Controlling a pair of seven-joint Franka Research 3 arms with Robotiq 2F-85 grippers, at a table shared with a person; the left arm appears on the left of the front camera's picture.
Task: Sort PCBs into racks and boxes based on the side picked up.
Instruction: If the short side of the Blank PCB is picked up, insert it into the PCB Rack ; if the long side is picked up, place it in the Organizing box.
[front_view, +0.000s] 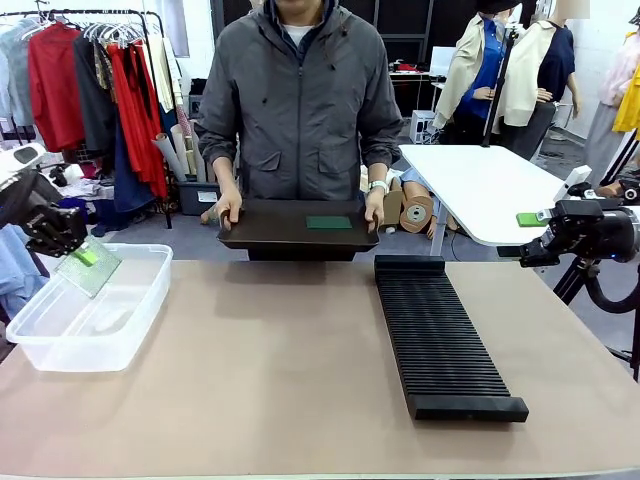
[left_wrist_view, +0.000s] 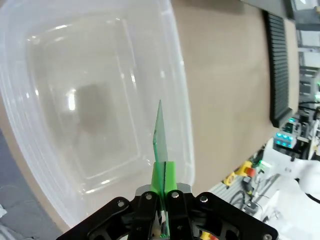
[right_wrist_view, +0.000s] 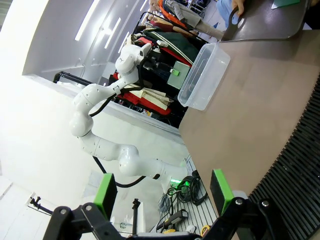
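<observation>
My left gripper (front_view: 72, 248) is shut on one edge of a pale speckled green PCB (front_view: 90, 266), holding it tilted just above the clear plastic box (front_view: 60, 340) at the table's left. In the left wrist view the PCB (left_wrist_view: 160, 132) shows edge-on between the shut green pads, over the box (left_wrist_view: 100, 65). A second, dark green PCB (front_view: 329, 222) lies on a flat black tray (front_view: 270, 232) that the person holds with both hands at the far edge. The long black slotted rack (front_view: 440, 340) lies right of centre. My right gripper (front_view: 522, 238) hovers open off the table's right side, its fingers (right_wrist_view: 105, 192) spread with nothing between them.
A white side table (front_view: 490, 190) stands behind my right arm. The tan tabletop (front_view: 260, 370) lies bare between box and rack. In the right wrist view the rack (right_wrist_view: 300, 165) is close below and the box (right_wrist_view: 202, 75) is far across.
</observation>
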